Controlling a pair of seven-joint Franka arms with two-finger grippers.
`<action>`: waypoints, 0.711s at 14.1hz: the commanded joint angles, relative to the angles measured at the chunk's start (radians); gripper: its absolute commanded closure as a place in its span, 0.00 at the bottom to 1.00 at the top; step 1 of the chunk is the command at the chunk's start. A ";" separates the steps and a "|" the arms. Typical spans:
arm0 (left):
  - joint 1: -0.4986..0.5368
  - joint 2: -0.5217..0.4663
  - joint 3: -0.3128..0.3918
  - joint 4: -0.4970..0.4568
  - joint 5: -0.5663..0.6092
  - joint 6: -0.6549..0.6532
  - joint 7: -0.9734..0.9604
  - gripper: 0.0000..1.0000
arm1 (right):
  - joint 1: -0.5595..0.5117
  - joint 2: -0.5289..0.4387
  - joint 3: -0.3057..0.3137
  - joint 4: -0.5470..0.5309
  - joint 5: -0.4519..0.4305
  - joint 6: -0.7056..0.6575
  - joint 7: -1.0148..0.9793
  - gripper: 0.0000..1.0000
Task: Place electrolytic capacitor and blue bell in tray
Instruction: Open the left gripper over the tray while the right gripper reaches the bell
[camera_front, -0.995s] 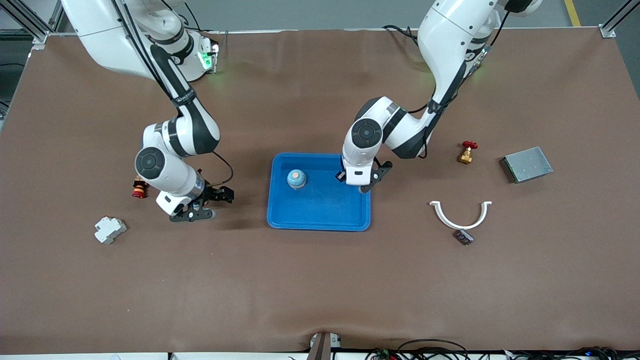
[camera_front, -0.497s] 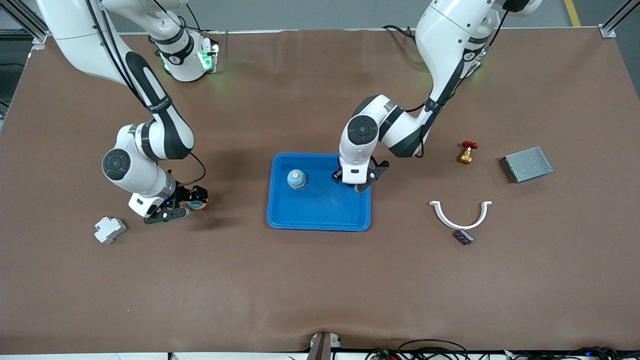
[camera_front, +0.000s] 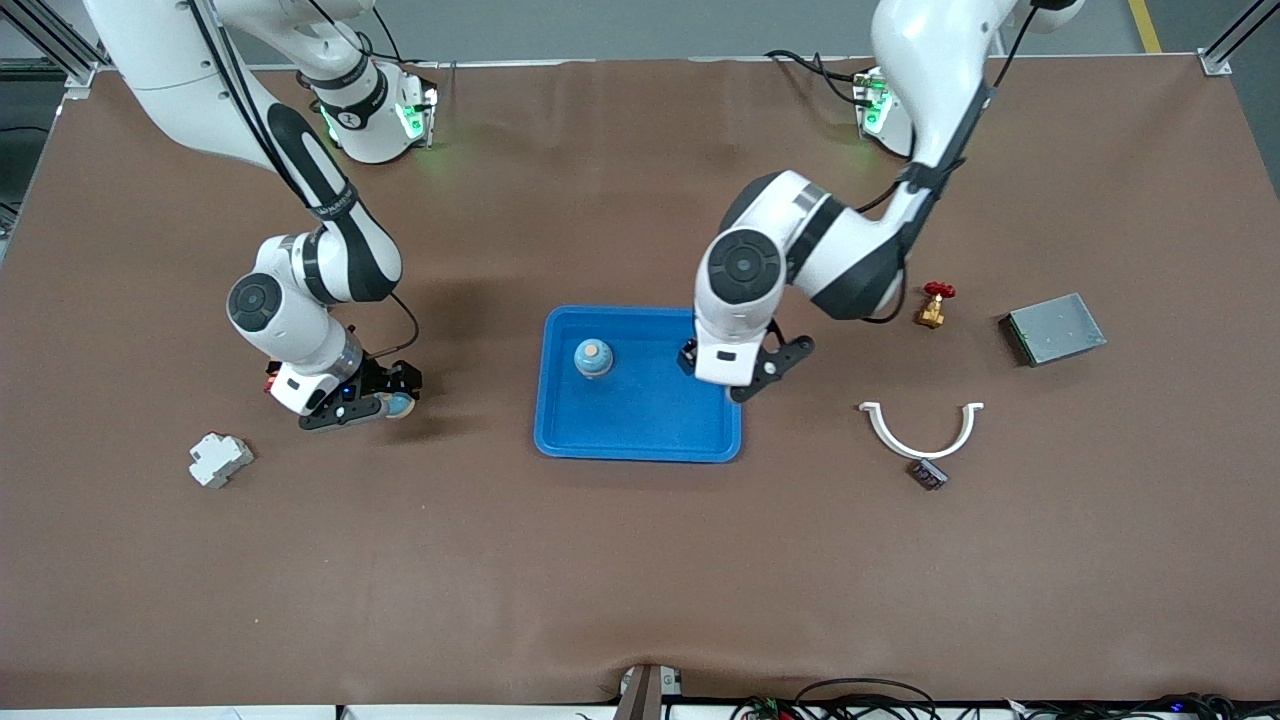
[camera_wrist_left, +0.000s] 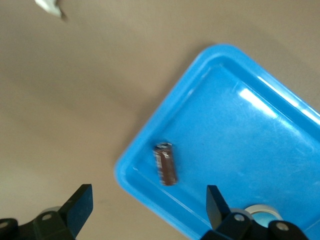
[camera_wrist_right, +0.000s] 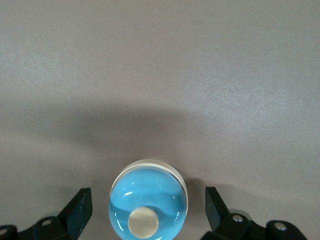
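The blue tray (camera_front: 640, 440) lies mid-table. A brown electrolytic capacitor (camera_wrist_left: 165, 163) lies flat in it near a corner, in the tray (camera_wrist_left: 240, 125) of the left wrist view. My left gripper (camera_front: 722, 382) hangs open over that end of the tray; my left gripper (camera_wrist_left: 147, 207) holds nothing. One blue bell (camera_front: 593, 358) stands in the tray. Another blue bell (camera_front: 401, 405) stands on the table toward the right arm's end. My right gripper (camera_front: 372, 400) is low around it. That blue bell (camera_wrist_right: 148, 205) sits between the spread fingers of my right gripper (camera_wrist_right: 147, 210), with gaps on both sides.
A red-and-black part (camera_front: 272, 380) peeks out beside the right arm, and a white block (camera_front: 220, 460) lies nearer the front camera. Toward the left arm's end lie a red-handled brass valve (camera_front: 935, 303), a grey flat box (camera_front: 1055, 328), a white half ring (camera_front: 921, 430) and a small dark component (camera_front: 927, 474).
My left gripper opened, dropped the capacitor into the tray and rose well up. My right gripper swung toward its end of the table and came back to straddle the bell there.
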 joint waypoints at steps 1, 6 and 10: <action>0.085 -0.066 -0.006 -0.016 0.018 -0.086 0.215 0.00 | -0.005 -0.036 0.005 -0.030 -0.012 0.002 -0.010 0.00; 0.268 -0.118 -0.004 -0.059 0.023 -0.101 0.519 0.00 | -0.005 -0.031 0.005 -0.033 -0.012 0.010 -0.016 0.01; 0.438 -0.117 -0.007 -0.085 0.023 -0.037 0.724 0.00 | -0.004 -0.034 0.006 -0.030 -0.011 -0.001 -0.039 1.00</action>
